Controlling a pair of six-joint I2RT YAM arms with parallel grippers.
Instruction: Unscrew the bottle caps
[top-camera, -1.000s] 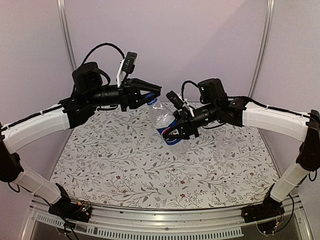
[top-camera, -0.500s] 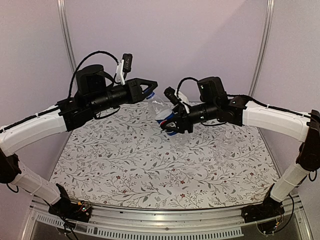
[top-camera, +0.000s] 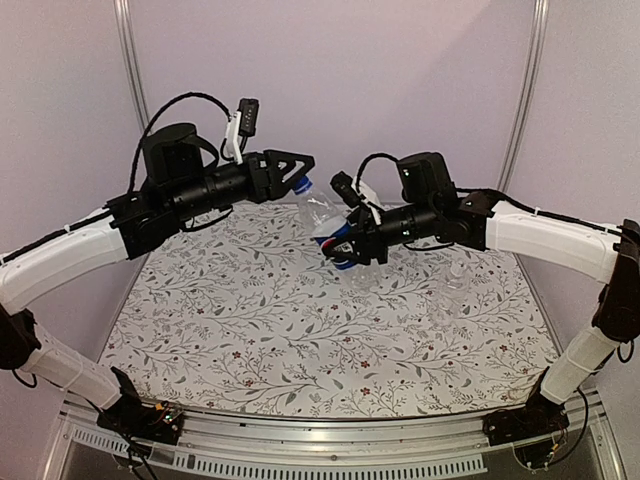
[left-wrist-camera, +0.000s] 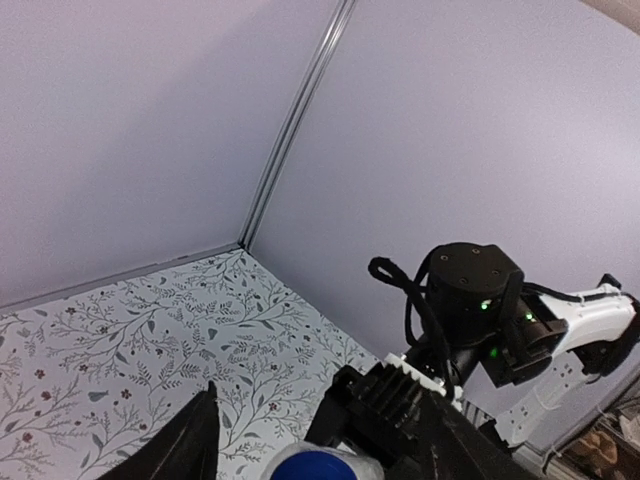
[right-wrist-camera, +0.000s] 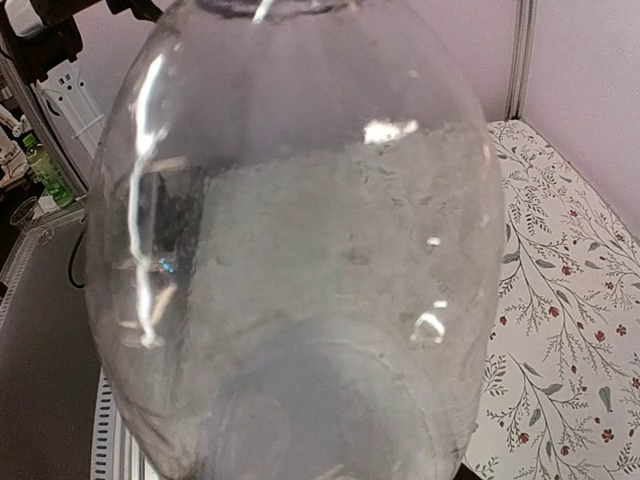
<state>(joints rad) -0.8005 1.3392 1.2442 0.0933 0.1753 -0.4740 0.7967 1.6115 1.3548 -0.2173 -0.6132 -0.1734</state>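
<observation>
The Pepsi bottle (top-camera: 322, 215) hangs tilted above the table, its blue-labelled lower half inside my right gripper (top-camera: 345, 250), which is shut on it. In the right wrist view the clear bottle (right-wrist-camera: 300, 250) fills the picture and hides the fingers. Its blue cap (top-camera: 301, 186) points up-left into my left gripper (top-camera: 296, 172). That gripper is open, with one finger on each side of the cap and a gap at both. In the left wrist view the blue cap (left-wrist-camera: 318, 465) shows at the bottom edge between the dark fingers (left-wrist-camera: 185, 450).
A plain clear bottle (top-camera: 455, 275) stands on the floral tablecloth (top-camera: 250, 330) at the right, under the right forearm. The right arm's wrist (left-wrist-camera: 475, 310) faces the left camera closely. Purple walls with metal posts (top-camera: 125, 60) close the back.
My right gripper moved the bottle a little, cap towards the left gripper. My left gripper, shut on the blue cap a second ago, has opened off it.
</observation>
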